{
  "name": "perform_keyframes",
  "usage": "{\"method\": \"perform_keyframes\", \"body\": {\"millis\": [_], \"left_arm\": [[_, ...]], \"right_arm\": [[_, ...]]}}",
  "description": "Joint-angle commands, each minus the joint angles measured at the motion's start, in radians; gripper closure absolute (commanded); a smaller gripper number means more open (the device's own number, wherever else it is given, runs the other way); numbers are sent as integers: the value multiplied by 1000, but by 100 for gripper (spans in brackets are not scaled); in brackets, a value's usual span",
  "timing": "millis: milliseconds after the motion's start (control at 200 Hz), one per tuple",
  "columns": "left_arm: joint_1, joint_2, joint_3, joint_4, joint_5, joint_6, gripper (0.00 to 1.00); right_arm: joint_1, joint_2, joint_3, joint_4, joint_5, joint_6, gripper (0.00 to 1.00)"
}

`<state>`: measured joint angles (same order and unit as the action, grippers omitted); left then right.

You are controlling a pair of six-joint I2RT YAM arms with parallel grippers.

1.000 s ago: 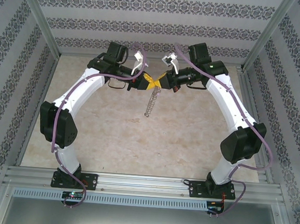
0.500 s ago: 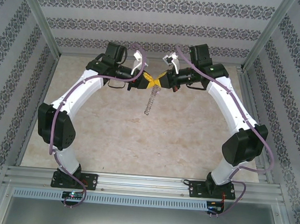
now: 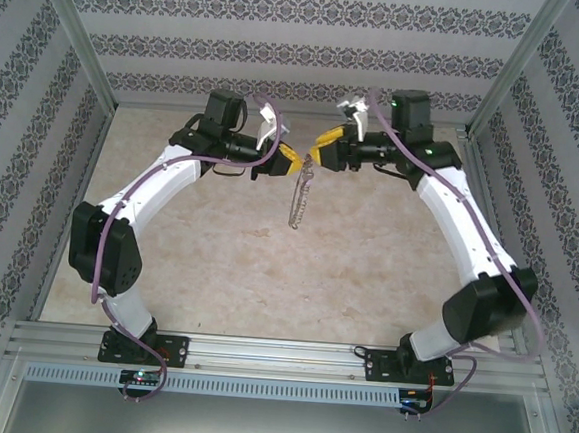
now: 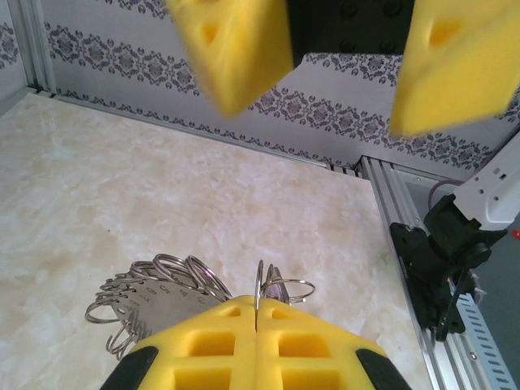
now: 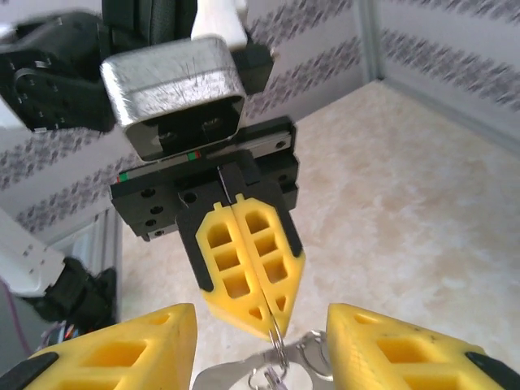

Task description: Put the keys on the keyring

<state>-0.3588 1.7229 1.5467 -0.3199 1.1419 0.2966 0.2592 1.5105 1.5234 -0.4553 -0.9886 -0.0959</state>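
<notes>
The keyring point(image 3: 300, 199) hangs edge-on in the air above the worktop point(image 3: 216, 261), its thin dark rim pinched at the top between the closed yellow tips of the left tool point(image 3: 296, 162). Below the grip dangles a bunched fringe of small silvery loops point(image 4: 162, 280) and flat silvery pieces. Single keys cannot be told apart.

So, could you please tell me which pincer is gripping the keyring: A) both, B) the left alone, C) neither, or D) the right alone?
B: the left pincer is shut on the thin rim of the keyring, which hangs from it, while the yellow fingers of the right pincer stand apart, off the ring.
</notes>
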Motion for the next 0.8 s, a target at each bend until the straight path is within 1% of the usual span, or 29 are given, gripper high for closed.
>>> {"method": "perform_keyframes", "body": {"millis": [0,75,150,245,295,390,530,794], "left_arm": [[-4,-64,-33,137,-3,-59,100],[-5,-83,-70,195,-26,-89,100],[-5,-105,-114,267,-48,-120,100],[-5,-120,-140,307,-51,-143,100],[-5,-124,-143,316,-45,-154,100],[-4,-134,-164,359,-43,-183,100],[-5,-144,-187,413,-38,-220,100],[-6,-147,-197,442,-25,-249,100]], "right_arm": [[-23,-100,-135,198,54,120,53],[-27,-162,-269,334,120,207,53],[-27,-209,-414,519,162,319,52],[-20,-238,-549,693,146,403,52],[-11,-240,-595,753,125,426,50],[12,-228,-622,784,94,435,49],[47,-203,-614,795,70,424,49],[65,-166,-583,805,45,418,51]]}}
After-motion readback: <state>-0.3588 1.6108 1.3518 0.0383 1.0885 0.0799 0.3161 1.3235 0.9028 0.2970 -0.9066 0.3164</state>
